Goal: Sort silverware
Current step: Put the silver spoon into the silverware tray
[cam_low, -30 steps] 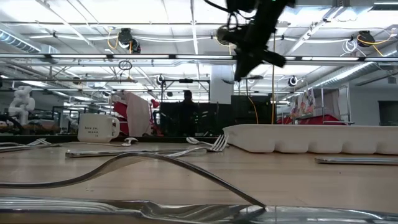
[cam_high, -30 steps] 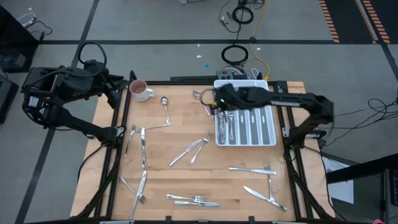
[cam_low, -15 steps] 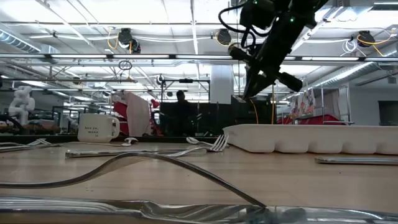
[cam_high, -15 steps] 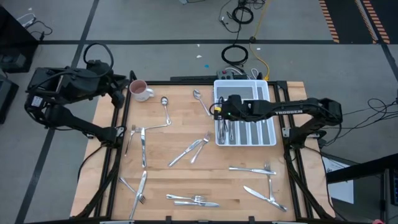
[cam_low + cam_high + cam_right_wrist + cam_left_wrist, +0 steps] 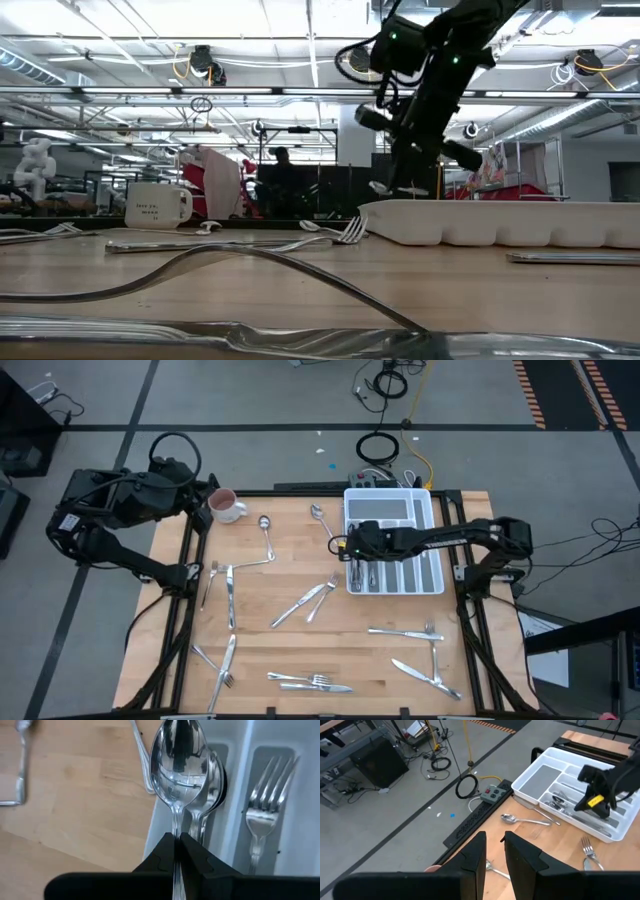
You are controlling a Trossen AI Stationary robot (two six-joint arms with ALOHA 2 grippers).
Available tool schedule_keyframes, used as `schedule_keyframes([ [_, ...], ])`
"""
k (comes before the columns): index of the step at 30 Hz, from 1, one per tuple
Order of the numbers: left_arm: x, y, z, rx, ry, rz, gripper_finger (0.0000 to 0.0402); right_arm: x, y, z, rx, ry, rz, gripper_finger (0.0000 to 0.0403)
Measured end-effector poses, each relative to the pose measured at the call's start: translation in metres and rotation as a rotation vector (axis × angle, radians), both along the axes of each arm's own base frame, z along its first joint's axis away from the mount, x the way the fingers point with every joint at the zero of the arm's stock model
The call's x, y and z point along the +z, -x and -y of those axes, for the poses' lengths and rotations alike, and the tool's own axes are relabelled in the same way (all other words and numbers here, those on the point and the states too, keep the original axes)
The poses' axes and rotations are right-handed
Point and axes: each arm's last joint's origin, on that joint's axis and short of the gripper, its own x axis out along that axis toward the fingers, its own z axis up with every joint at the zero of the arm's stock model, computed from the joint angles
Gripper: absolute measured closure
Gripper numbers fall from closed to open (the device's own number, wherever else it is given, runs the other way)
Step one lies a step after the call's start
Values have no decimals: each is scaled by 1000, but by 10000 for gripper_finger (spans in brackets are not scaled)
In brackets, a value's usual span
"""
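One white tray; one mug; roughly twenty silverware pieces.

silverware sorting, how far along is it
Early stage. Done: a few pieces lie in the white tray, spoons in one slot, a fork in the next. In hand: the right end effector is shut on a spoon over the spoon slot. Left: well over a dozen pieces scattered on the table. The left end effector waits near the mug.

A shiny spoon hangs pinched by its handle over the tray's spoon compartment, where other spoons lie; a fork lies in the next. More silverware lies scattered across the bench.
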Motion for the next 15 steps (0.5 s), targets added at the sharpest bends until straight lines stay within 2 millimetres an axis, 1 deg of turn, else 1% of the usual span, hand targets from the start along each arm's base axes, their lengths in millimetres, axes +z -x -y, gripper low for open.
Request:
schedule_keyframes([
  [5,0,0,0,1,0,1,324,-15,-4,0,3,-9,-44,402],
  [9,0,-1,0,2,0,3,324,-19,-5,1,-14,-10,-54,393],
  [12,0,-1,0,3,-1,5,324,-21,-5,2,-7,-8,-65,381],
  [15,0,-1,0,3,0,5,324,-21,-5,2,-1,-6,-74,358],
])
